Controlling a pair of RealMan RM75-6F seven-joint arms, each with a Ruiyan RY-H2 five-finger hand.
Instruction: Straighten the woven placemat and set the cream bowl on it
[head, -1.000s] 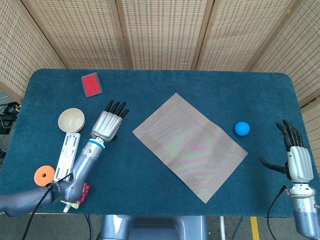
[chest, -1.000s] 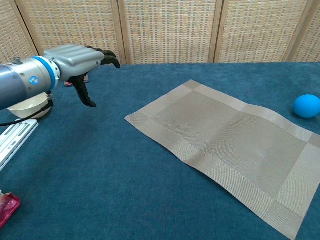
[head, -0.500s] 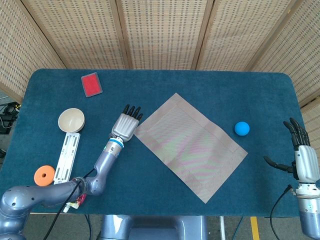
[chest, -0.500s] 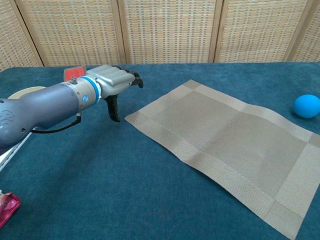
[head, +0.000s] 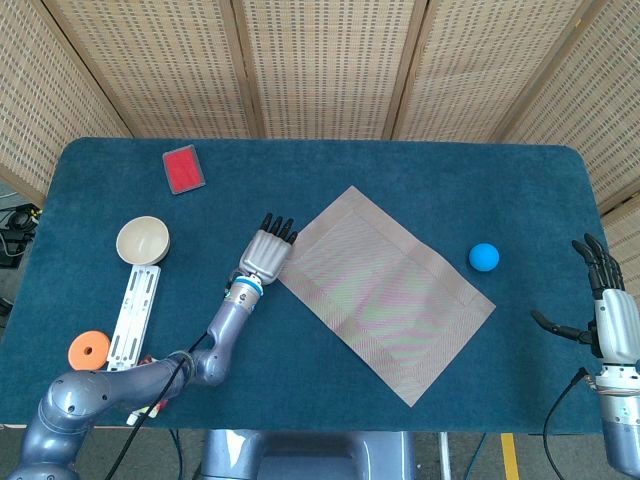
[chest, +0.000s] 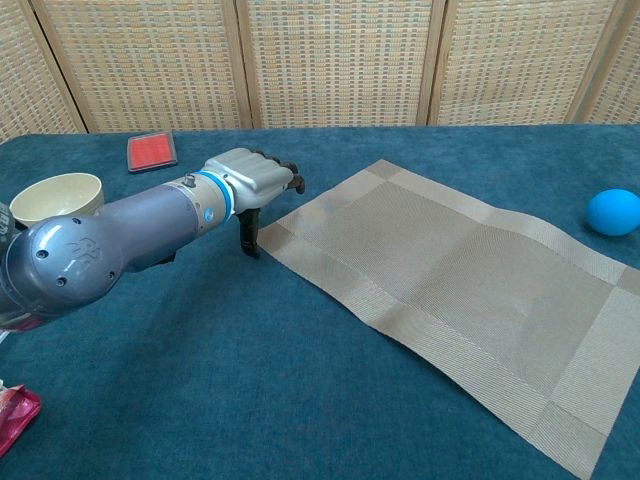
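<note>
The woven placemat (head: 380, 290) (chest: 450, 290) lies skewed on the blue table, its corners pointing diagonally. My left hand (head: 266, 252) (chest: 255, 180) hovers at the mat's left corner with fingers stretched forward and thumb pointing down beside the mat's edge; it holds nothing. The cream bowl (head: 142, 240) (chest: 55, 197) stands upright and empty at the table's left, well apart from the mat. Off the table's right edge my right hand (head: 610, 320) is raised with fingers spread, empty, and shows only in the head view.
A blue ball (head: 484, 257) (chest: 612, 212) sits just right of the mat. A red card (head: 183, 168) (chest: 152, 151) lies at the back left. A white strip (head: 135, 305), an orange ring (head: 88, 350) and a red packet (chest: 15, 415) lie front left.
My left hand has travelled right, from beside the bowl to the mat's left corner. The right hand has drifted slightly outward. The mat and bowl have not moved.
</note>
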